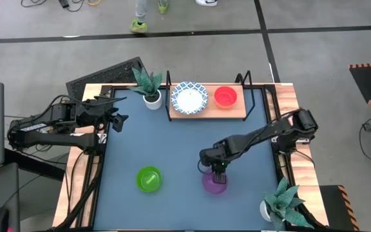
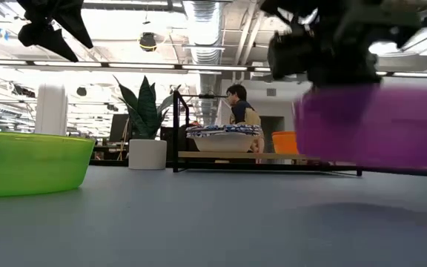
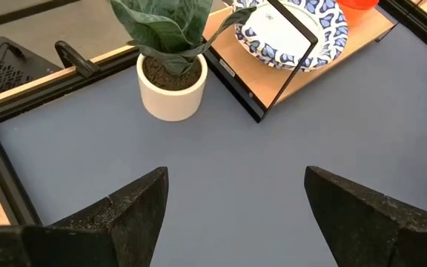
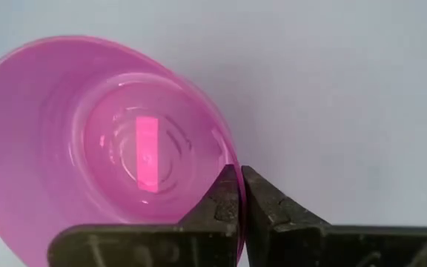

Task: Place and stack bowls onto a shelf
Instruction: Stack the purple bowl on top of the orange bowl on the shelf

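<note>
My right gripper [image 1: 219, 173] is shut on the purple bowl [image 1: 215, 183], which is lifted off the table at the near right; the low view shows the purple bowl [image 2: 373, 126] above its shadow. The green bowl [image 1: 149, 178] rests on its base at the near left. On the wooden shelf [image 1: 237, 111] at the far side stand a white blue-rimmed bowl [image 1: 189, 97] and a red bowl [image 1: 225, 96]. My left gripper [image 1: 117, 122] is open and empty above the table's far left. My right gripper pinches the purple bowl's rim [image 4: 232, 159] between its two fingers, one finger inside the bowl and one outside. The fingers come from above, pointing down. The bowl hangs below the fingers, clear of the table, roughly upright.
A white plant pot [image 1: 152, 98] with a green plant stands left of the shelf, and another plant pot [image 1: 270, 210] at the near right corner. The shelf's black frame [image 1: 170, 96] rises at both ends. A person [image 2: 242, 110] shows in the room behind.
</note>
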